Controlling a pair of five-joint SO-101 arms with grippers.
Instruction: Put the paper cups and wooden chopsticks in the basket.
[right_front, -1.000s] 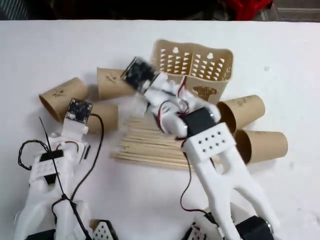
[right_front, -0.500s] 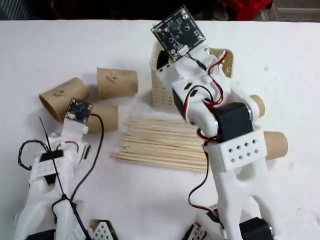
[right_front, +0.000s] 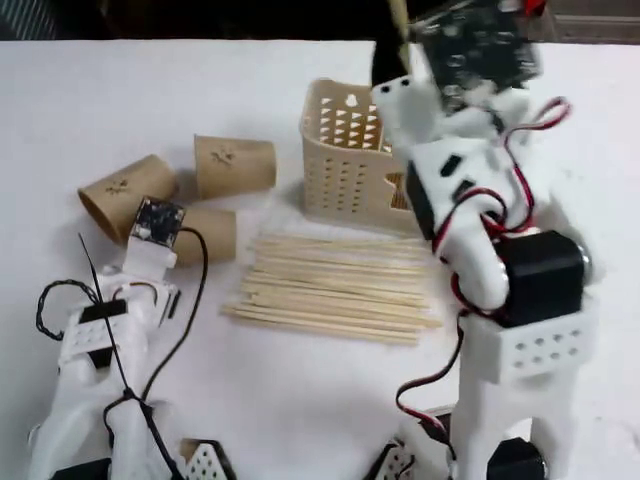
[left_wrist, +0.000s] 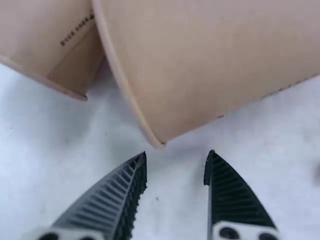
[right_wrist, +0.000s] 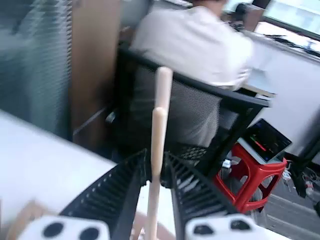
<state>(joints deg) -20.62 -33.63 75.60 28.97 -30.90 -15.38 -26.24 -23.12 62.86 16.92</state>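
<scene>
Wooden chopsticks (right_front: 330, 285) lie in a loose pile at mid-tabletop (right_front: 120, 90). The basket (right_front: 345, 165) stands upright just at their 12 o'clock. Three cups (right_front: 235, 165) lie on their sides at 10 o'clock of the pile, outside the basket. We see the left jaws parted narrowly and holding nothing, low over the tabletop, with the rim of the nearest cup (left_wrist: 210, 65) just ahead of their tips. The right arm (right_front: 490, 230) stands raised at 3 o'clock of the basket and covers its right side. Its jaws are pinched on two held chopsticks (right_wrist: 159, 120), which point upward from between them.
</scene>
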